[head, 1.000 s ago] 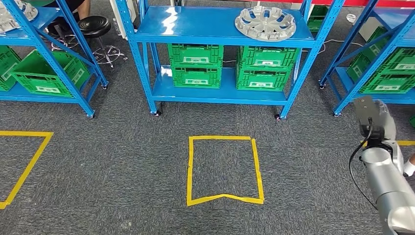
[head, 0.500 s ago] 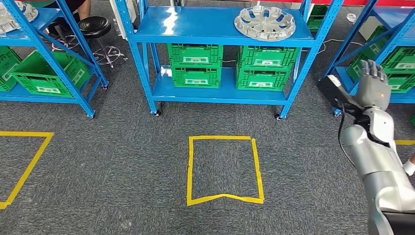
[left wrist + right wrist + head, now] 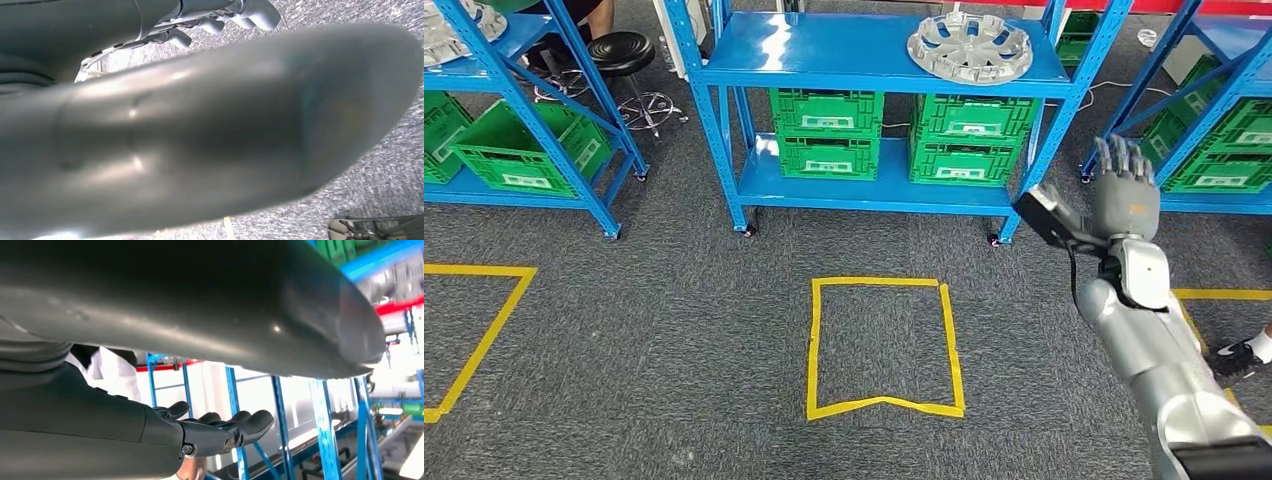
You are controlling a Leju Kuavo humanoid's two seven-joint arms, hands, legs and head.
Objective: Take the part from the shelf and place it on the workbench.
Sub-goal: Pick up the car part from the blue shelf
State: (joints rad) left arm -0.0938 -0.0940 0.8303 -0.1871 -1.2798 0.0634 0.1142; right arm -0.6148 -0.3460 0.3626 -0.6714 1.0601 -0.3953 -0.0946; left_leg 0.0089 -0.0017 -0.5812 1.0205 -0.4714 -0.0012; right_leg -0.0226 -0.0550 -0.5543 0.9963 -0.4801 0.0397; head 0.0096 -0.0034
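Shelf: blue steel rack straight ahead, two blue boards, standing on grey carpet.
Crates: green plastic crates stacked in two piles on the lower board.
Floor mark: yellow tape square on the carpet in front of the shelf.
Right arm: silver, raised from the lower right toward the shelf's right post.
Part: silver wheel cover lying flat on the top board, toward its right end, well apart from the raised hand.
Right hand: fingers spread and nearly straight, holding nothing, touching nothing.
Left hand: mostly hidden behind its own thumb; whether it is spread or curled cannot be told.
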